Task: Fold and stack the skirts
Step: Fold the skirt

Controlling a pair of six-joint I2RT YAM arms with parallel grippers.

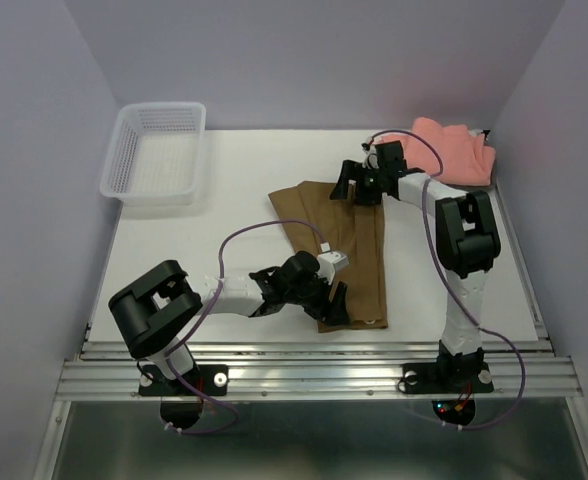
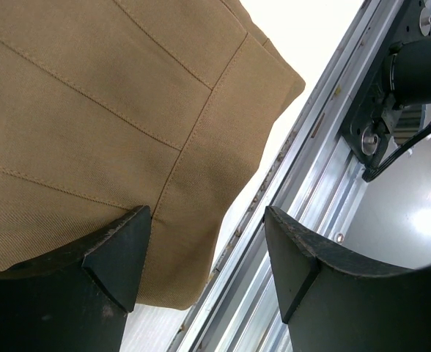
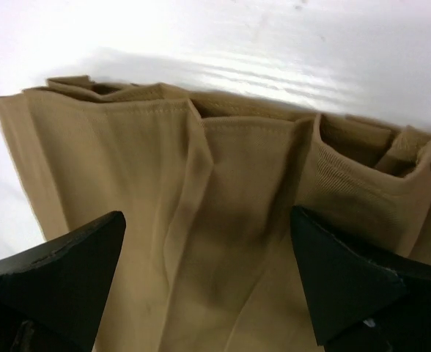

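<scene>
Olive skirt [image 1: 359,235] near hem partly under left gripper [image 1: 332,300], far end under right gripper [image 1: 354,185], wrist views cut its cloth at frame edges, fingers [image 2: 113,279] run off the bottom edge, fingertip contact with cloth unclear.

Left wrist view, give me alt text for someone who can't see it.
An olive-brown pleated skirt lies flat on the white table, its corner near the aluminium edge rail. The left gripper hangs open over that corner, holding nothing.
</scene>
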